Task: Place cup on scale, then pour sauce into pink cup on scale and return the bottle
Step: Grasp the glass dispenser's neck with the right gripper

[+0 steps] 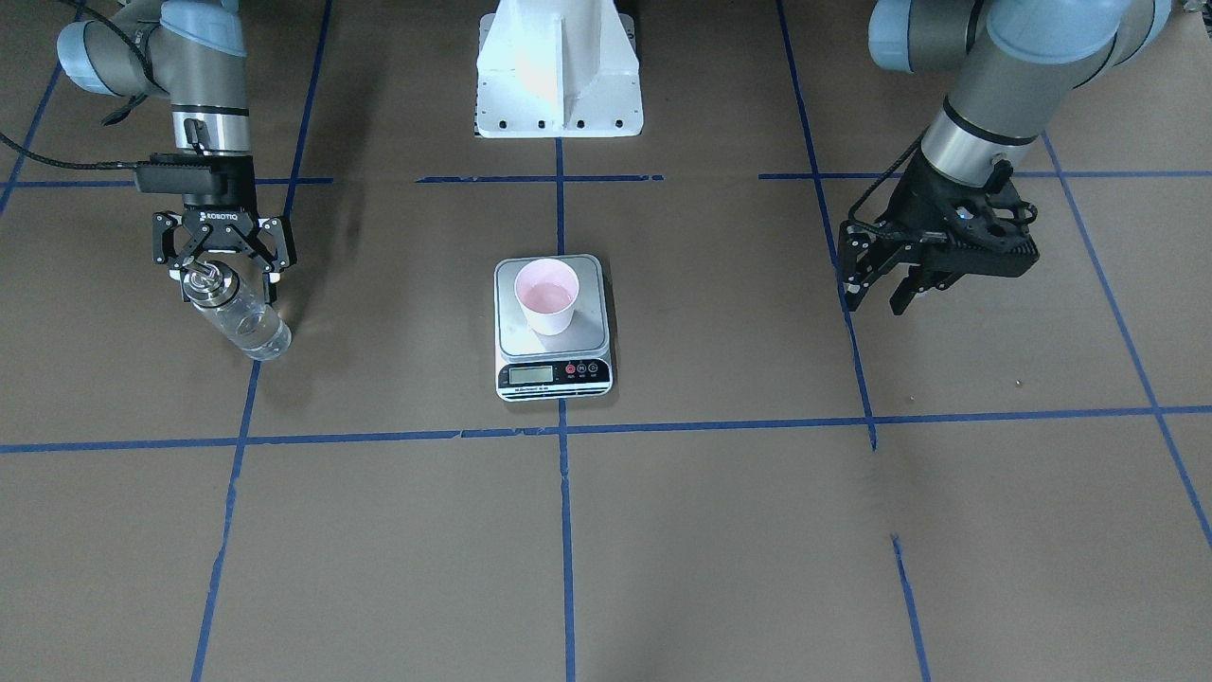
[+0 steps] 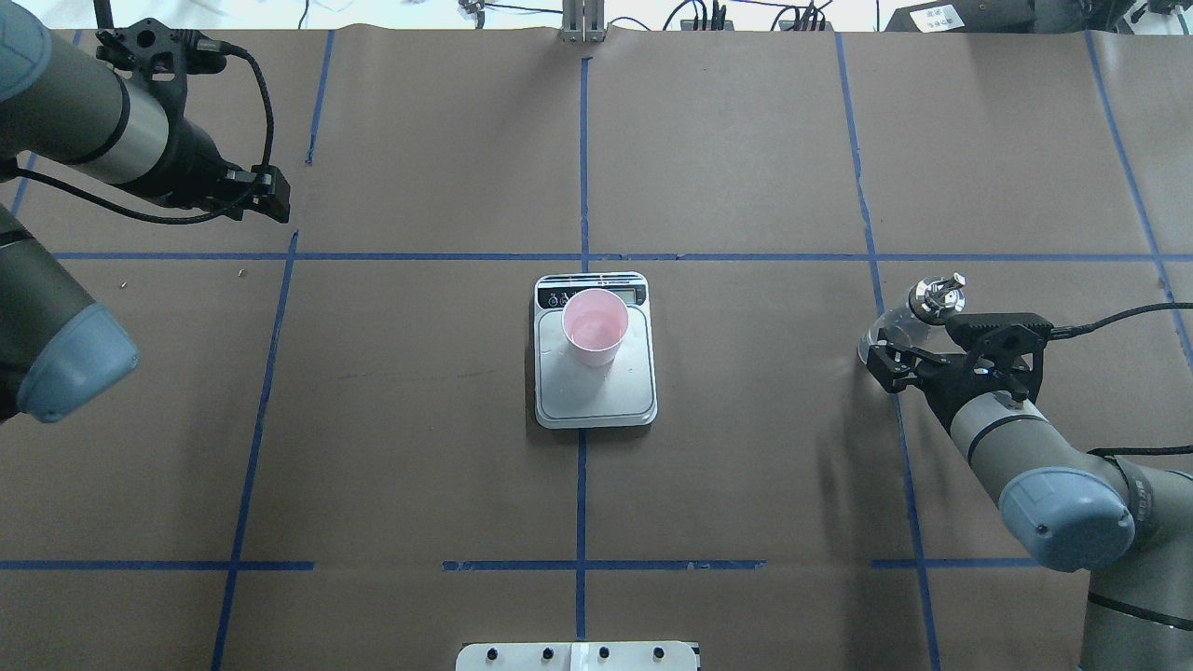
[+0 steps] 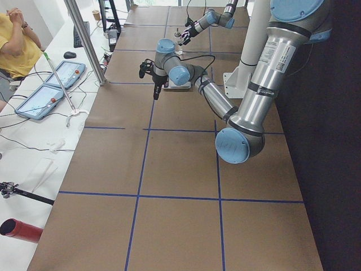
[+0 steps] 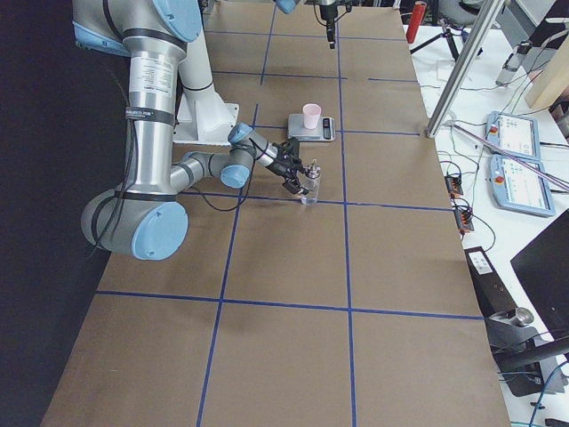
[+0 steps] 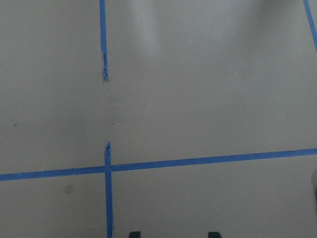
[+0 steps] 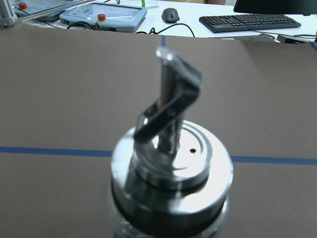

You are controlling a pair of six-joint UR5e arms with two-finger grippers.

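From overhead, the pink cup (image 2: 595,326) stands on the scale (image 2: 596,401), its contents unclear. The clear bottle (image 1: 241,317) is well apart at 3 o'clock, with the right gripper (image 1: 227,275) spread around its neck. The left gripper (image 1: 881,294), parted, is far off at 10 o'clock.

**Scale in the middle, bottle off to the robot's right**

The scale (image 1: 587,327) lies at the middle of the counter (image 1: 720,530), straight before the robot's base (image 1: 559,76), with its display end turned away from the robot. The cup (image 1: 546,296) stands on the scale's platform, a little toward the display end. Well apart on the robot's right, the bottle (image 1: 244,317) stands with its neck between the spread jaws of the right gripper (image 1: 227,284). The left gripper (image 1: 881,298) hangs over the counter, well to the scale's left.
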